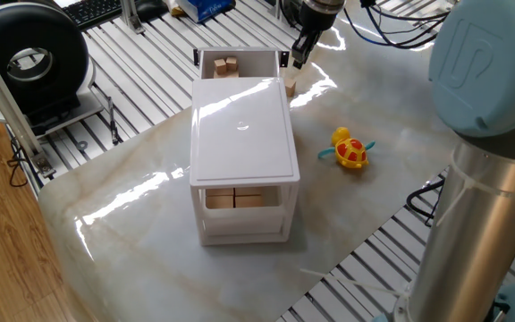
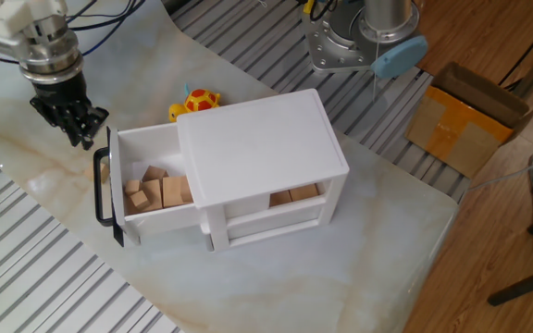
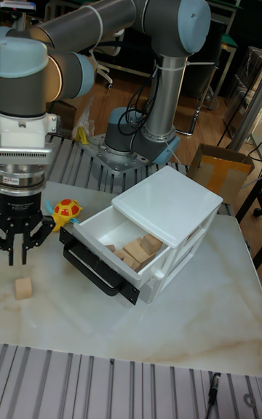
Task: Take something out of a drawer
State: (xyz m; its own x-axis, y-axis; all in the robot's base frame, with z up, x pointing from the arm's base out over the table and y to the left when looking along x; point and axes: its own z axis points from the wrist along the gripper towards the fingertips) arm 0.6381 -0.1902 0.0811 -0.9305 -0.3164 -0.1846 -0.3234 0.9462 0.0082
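Observation:
The white top drawer (image 3: 98,228) of the small cabinet (image 3: 169,205) stands pulled out, with several pale wooden cubes (image 3: 135,252) inside. One more cube (image 3: 23,287) lies alone on the marble table, off the drawer's front corner. My gripper (image 3: 18,255) hangs open just above that cube, with nothing between its fingers. In one fixed view the gripper (image 1: 297,59) is beside the drawer (image 1: 240,55), above the loose cube (image 1: 290,88). In the other fixed view the gripper (image 2: 82,139) hovers left of the drawer (image 2: 146,139).
A yellow-and-red toy (image 1: 350,150) lies on the table right of the cabinet (image 1: 244,125). The lower drawer (image 1: 240,199) also holds wooden blocks. A cardboard box (image 2: 465,116) sits off the table beside the arm's base (image 2: 359,46).

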